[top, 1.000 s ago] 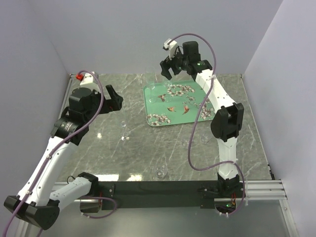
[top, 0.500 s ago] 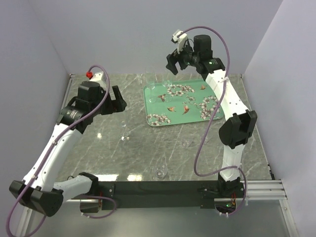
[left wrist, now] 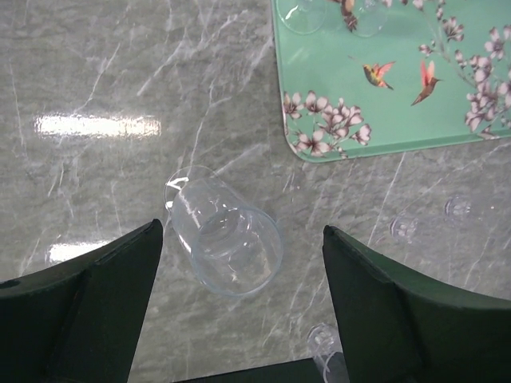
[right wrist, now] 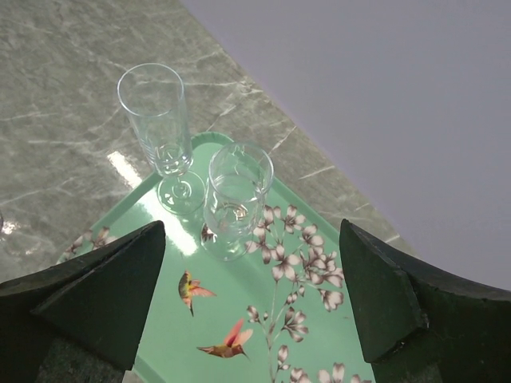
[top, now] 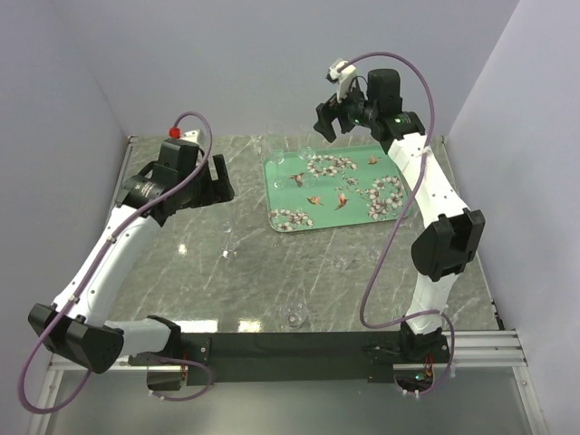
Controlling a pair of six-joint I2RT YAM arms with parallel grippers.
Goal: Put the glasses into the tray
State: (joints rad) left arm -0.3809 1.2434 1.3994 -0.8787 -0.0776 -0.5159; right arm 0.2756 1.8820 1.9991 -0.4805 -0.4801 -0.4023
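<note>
Marble table (top: 272,263) — right arm (top: 426,181) outstretched over tray (top: 285,195)

**Left wrist view.** The tray (left wrist: 383,104) is cut off by the upper and right edges. Two glasses (left wrist: 303,14) on it are cropped at the top. A further glass (left wrist: 326,345) is partly hidden by a finger (left wrist: 399,311).

**Top external view.** On the table (top: 181,272), the loose glasses (top: 295,316) are too faint for their shape to be told.

**Right wrist view.** The tray's near part is hidden behind the fingers (right wrist: 96,287).
</note>
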